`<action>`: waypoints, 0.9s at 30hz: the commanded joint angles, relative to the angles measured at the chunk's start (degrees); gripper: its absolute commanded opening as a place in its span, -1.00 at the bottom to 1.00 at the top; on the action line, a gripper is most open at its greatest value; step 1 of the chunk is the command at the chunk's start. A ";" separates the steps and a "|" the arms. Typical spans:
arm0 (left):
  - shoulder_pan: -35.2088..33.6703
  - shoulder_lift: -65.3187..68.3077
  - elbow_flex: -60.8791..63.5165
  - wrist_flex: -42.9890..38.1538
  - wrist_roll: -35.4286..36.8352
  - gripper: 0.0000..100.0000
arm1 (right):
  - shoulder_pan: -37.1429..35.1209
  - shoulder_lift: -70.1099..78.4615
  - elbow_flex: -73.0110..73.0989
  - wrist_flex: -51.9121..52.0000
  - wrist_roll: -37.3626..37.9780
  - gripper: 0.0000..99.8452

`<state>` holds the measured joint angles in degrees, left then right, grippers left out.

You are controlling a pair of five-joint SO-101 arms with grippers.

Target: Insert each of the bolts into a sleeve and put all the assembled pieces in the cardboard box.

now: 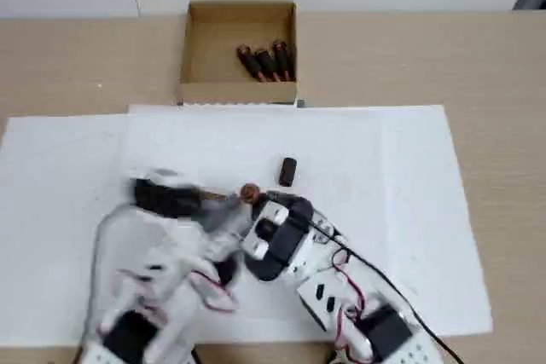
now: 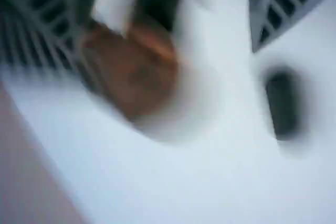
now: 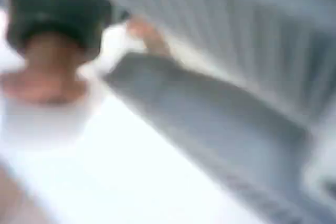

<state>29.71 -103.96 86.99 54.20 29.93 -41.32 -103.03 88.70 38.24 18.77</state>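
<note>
Seen from above, the cardboard box [image 1: 198, 49] at the top of the frame holds three assembled pieces [image 1: 266, 61]. The left wrist camera catches the copper-headed bolt [image 2: 131, 72] close up, with a loose black sleeve [image 2: 283, 103] lying apart from it on the white sheet [image 2: 210, 182]. Both arms bend inward at lower centre, left hand [image 1: 209, 198] and right hand [image 1: 271, 209] close on either side of the bolt. Whether either hand is open or closed cannot be told.

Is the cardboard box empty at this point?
Not empty. The box holds three dark, copper-tipped pieces lying side by side toward its right side.
</note>
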 commanded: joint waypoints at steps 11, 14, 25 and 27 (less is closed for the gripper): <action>-3.96 -0.09 -10.33 1.14 -5.89 -0.54 | 1.71 -0.57 -3.78 -1.89 0.44 -0.99; -8.00 -0.09 -11.91 1.32 -9.23 -0.54 | 3.65 -0.57 -3.78 -1.80 0.44 -0.99; -22.42 -0.09 -12.00 0.35 -16.44 -1.00 | 12.09 -0.57 1.14 -1.80 -7.56 -0.99; -25.67 -0.09 -8.84 -0.70 -21.19 -0.95 | 13.58 -0.48 0.79 -1.80 -10.81 -0.99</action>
<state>7.82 -103.78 76.53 55.16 13.67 -29.89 -103.21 90.46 38.15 12.26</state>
